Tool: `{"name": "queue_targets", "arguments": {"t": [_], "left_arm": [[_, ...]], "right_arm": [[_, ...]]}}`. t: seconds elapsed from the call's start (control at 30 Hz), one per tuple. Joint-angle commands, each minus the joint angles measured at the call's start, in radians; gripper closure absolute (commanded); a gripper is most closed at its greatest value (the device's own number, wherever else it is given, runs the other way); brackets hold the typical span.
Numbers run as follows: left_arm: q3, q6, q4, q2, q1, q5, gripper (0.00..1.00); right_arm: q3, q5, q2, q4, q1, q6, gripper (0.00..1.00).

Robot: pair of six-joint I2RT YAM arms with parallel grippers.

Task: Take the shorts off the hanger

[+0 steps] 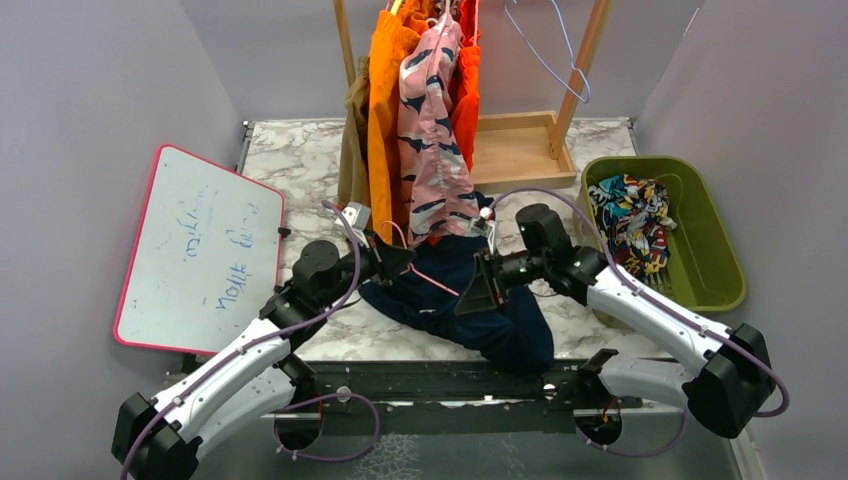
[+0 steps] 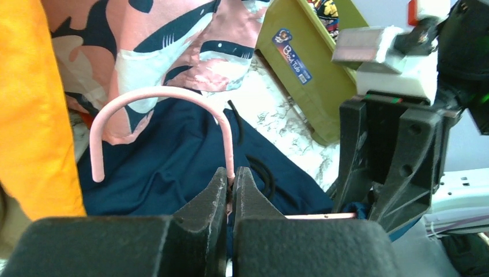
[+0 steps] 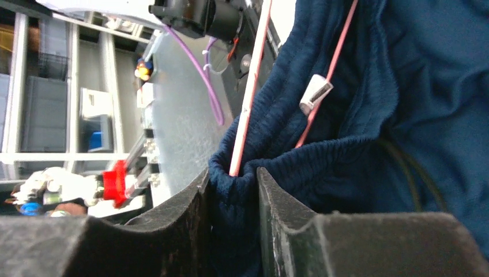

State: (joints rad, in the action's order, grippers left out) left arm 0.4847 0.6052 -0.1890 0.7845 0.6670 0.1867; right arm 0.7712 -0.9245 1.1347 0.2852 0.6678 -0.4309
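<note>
Centrally, pinched the pink hanger just below its hook with the left gripper, pads pressed together on the wire. Clamped a bunched fold of the navy shorts at the waistband with the right gripper, cloth filling the narrow gap between both fingers. Faced each other across the garment, close together, above the near half of the table. Noted a white clip on the hanger's thin lower wire, against the navy cloth just beyond the right fingers; could not confirm the clip's bite on the cloth. Found the navy shorts spread on the table between the two arms, upper edge at the grippers, lower end toward the bases. Saw, behind, on the wooden rack: pink shorts with dark shark blotches in front, orange shorts to the left, red shorts to the right, tan shorts at far left, all hanging. Saw a bare lilac hanger at the rack's right end. Found right of the rack: a green bin with print shorts inside. Found at left: a tilted whiteboard, pink-rimmed, with blue writing.
</note>
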Motion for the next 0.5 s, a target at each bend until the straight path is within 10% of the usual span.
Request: {"name": "queue_targets", "arguments": {"t": [0.0, 0.13, 0.47], "left_arm": [[0.087, -0.070, 0.169, -0.080, -0.003, -0.069, 1.00], [0.186, -0.143, 0.295, -0.125, -0.003, -0.179, 1.00], [0.383, -0.259, 0.537, -0.080, 0.000, -0.329, 1.00]], "right_arm": [[0.100, 0.119, -0.037, 0.077, 0.007, 0.059, 0.56], [0.184, 0.227, -0.061, 0.161, 0.007, 0.090, 0.40], [0.321, 0.384, -0.101, 0.228, 0.007, 0.105, 0.39]]}}
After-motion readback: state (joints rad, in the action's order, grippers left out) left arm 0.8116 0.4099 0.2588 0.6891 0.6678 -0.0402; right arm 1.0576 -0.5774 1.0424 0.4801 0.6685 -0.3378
